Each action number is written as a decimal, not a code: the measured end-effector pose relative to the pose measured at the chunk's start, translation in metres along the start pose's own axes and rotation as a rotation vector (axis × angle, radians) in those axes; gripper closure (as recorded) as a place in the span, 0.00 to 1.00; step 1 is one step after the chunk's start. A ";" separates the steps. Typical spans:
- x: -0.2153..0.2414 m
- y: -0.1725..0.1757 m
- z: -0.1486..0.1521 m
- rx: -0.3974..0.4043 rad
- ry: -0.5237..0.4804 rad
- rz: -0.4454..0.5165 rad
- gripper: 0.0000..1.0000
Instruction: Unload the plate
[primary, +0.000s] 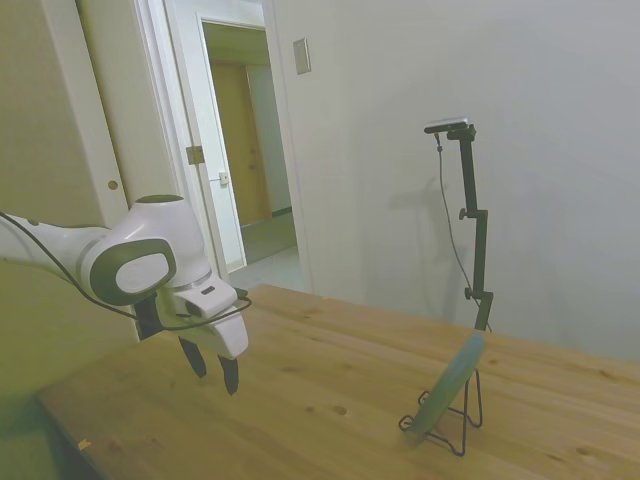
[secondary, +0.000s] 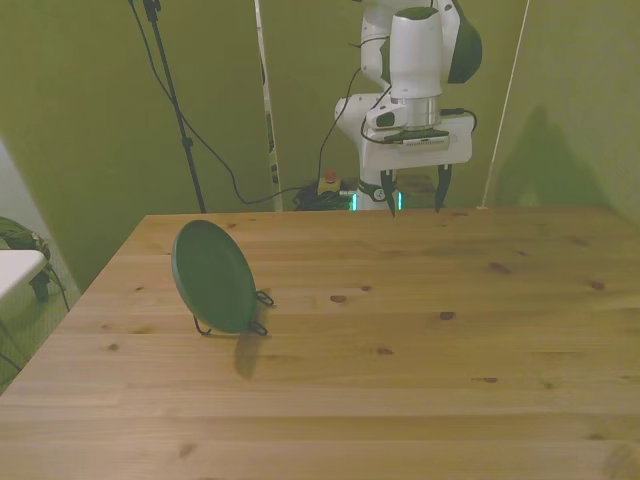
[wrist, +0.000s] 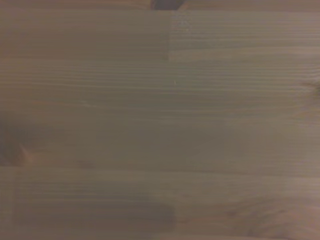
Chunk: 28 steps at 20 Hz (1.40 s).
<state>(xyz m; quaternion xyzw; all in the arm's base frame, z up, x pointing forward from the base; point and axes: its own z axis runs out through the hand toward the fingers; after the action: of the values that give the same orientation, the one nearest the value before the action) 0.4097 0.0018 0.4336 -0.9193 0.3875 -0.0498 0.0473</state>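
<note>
Round grey-green plate (secondary: 213, 276) stands on edge, tilted back in thin black wire stand (primary: 462, 428), toward front view's left on wooden table (secondary: 400, 340). White two-finger gripper (secondary: 414, 192) hangs well apart, fingers spread, empty. No legible writing visible.

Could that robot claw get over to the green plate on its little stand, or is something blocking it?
Probably yes. The gripper hangs open above bare table, and nothing lies between it and the plate leaning in its wire stand.
</note>
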 end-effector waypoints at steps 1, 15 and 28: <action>0.000 0.000 0.000 -0.001 -0.001 0.000 0.00; 0.129 0.126 -0.107 0.042 0.244 0.347 0.00; 0.272 0.154 -0.144 0.014 0.266 0.441 0.00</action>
<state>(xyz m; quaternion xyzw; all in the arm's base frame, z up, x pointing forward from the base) 0.4712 -0.3079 0.5723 -0.7976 0.5810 -0.1615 0.0121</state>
